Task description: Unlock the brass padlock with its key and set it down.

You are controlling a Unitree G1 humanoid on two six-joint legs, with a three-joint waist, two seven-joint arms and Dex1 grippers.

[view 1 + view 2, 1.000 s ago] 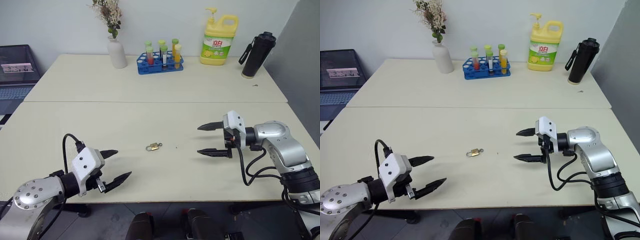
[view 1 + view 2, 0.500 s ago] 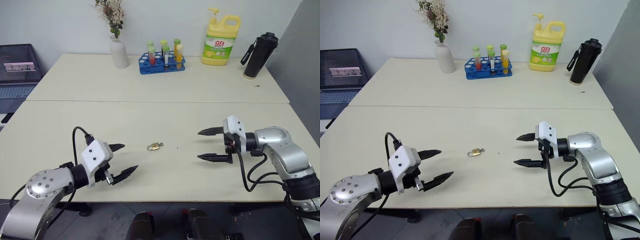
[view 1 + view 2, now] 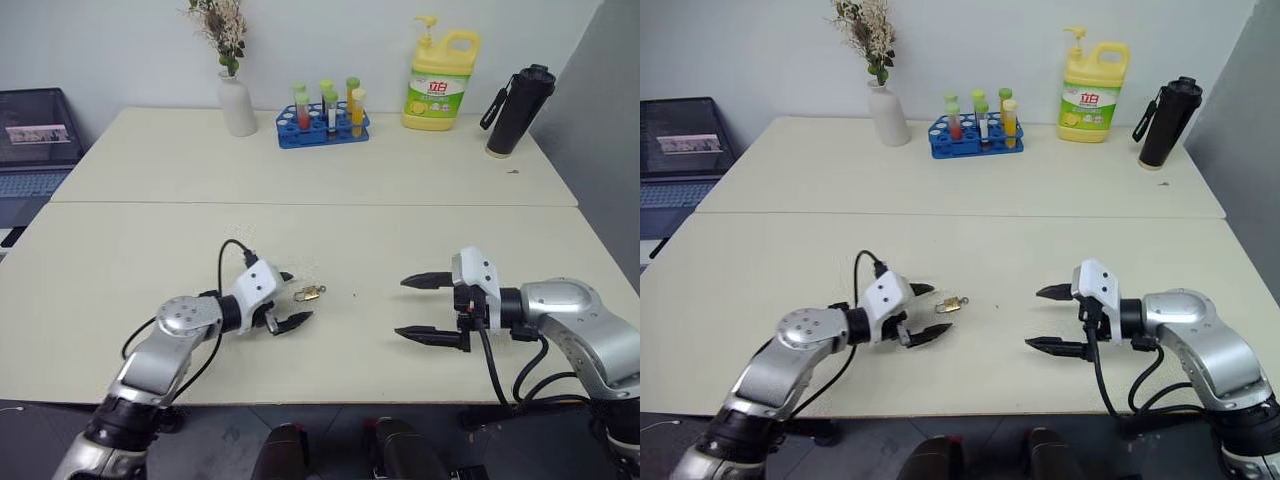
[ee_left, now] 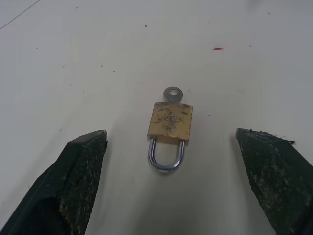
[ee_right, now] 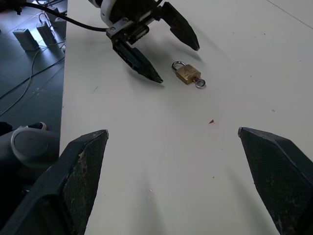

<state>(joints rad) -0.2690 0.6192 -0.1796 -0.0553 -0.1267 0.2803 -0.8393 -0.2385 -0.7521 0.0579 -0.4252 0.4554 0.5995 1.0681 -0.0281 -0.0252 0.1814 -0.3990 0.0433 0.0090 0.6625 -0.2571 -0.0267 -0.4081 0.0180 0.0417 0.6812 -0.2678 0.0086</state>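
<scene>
On the pale table (image 3: 120,260) the padlock (image 3: 309,293) lies just ahead of the wide-open, empty left gripper (image 3: 286,299), shackle toward it, key (image 4: 171,94) end away; the right gripper (image 3: 418,307), also open and empty, is farther

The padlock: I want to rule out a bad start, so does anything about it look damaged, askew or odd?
Nothing stands out. The brass padlock lies flat on the table, shackle closed, a key in its bottom end. The open left gripper is beside it, not touching; the right gripper is open too.

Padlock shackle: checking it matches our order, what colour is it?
Silver, a thin metal U-shaped shackle on the brass-yellow body; clearest in the left wrist view.
</scene>
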